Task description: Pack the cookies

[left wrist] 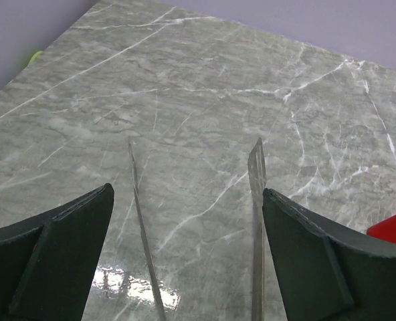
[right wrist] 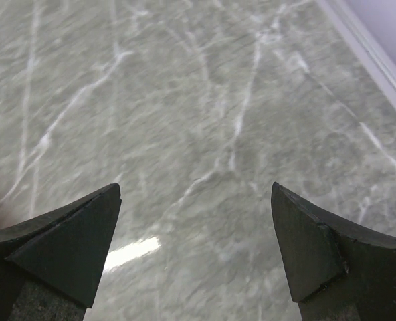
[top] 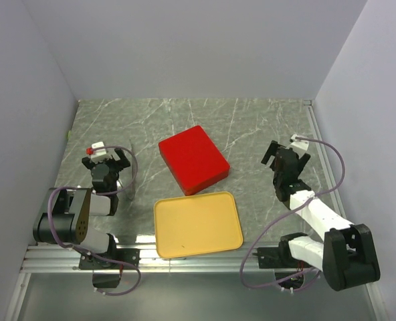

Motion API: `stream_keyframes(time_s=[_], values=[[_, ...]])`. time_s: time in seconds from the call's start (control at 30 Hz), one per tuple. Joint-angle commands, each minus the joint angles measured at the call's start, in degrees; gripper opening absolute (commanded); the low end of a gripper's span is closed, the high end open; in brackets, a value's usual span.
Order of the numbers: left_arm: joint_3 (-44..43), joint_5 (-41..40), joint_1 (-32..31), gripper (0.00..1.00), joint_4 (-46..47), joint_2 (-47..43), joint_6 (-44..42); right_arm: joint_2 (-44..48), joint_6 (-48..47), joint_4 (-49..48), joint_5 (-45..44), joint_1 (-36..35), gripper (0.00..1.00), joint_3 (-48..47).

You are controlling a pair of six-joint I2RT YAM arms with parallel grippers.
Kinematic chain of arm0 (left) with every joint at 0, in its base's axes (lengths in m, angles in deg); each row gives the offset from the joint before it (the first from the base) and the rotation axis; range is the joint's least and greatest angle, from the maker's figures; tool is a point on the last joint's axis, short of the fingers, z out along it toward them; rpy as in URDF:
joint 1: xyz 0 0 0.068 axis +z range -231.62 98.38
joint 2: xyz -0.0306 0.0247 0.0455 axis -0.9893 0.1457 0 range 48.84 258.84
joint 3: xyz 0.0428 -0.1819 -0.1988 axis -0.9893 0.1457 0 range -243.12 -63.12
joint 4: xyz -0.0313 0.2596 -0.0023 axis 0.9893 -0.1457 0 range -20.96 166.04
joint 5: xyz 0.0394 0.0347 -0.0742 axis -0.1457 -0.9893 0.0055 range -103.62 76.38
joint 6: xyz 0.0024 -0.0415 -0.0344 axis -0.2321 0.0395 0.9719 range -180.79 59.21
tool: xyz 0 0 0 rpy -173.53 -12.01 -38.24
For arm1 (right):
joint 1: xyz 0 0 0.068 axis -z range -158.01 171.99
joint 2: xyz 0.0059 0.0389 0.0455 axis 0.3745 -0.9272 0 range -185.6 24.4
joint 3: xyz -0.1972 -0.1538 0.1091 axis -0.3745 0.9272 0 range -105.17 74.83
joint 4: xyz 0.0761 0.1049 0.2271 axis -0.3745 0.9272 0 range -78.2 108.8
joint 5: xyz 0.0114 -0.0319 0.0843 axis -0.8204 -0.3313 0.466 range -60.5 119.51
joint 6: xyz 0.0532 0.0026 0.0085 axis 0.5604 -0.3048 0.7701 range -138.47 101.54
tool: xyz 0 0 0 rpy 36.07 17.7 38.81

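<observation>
No cookies show in any view. A closed red box (top: pixel 193 159) lies mid-table, with its corner at the right edge of the left wrist view (left wrist: pixel 393 229). An empty yellow tray (top: pixel 196 225) lies in front of it. My left gripper (top: pixel 106 158) is open at the left. Two thin upright clear plastic walls (left wrist: pixel 256 174) stand between its fingers (left wrist: pixel 188 190), the right one close to the right finger. The clear thing shows faintly from above (top: pixel 130 175). My right gripper (top: pixel 286 152) is open and empty over bare marble at the right (right wrist: pixel 196 186).
White walls close in the green marble table on three sides. A raised pale rail (right wrist: pixel 372 50) runs along the right edge. A small yellow-green thing (left wrist: pixel 35 57) sits at the far left by the wall. Metal rails cross the near edge under the arm bases.
</observation>
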Motion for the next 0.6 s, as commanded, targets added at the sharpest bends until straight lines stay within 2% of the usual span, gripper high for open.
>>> stream_keyframes(time_s=[0.0,0.2,0.3,0.47,0.57], values=[[-0.48,0.86,-0.02,0.99,3.25,-0.53,-0.02,-1.59,1.8,-11.04,-3.43,2.34,1.0,1.71],[-0.48,0.86,-0.02,0.99,3.25,-0.53,-0.02,-6.34,4.36,-20.79,-7.82,2.78,1.0,3.9],[-0.48,0.86,-0.02,0.99,3.33,-0.45,-0.1,-8.18,4.01,-19.95,-8.26,2.7,1.0,2.95],[-0.48,0.77,-0.1,0.99,3.33,-0.45,-0.1,-6.53,1.91,-23.27,-5.29,2.78,1.0,4.96],[-0.48,0.77,-0.19,0.99,3.33,-0.45,-0.19,-5.29,-1.43,-26.97,1.21,2.78,1.0,7.16]])
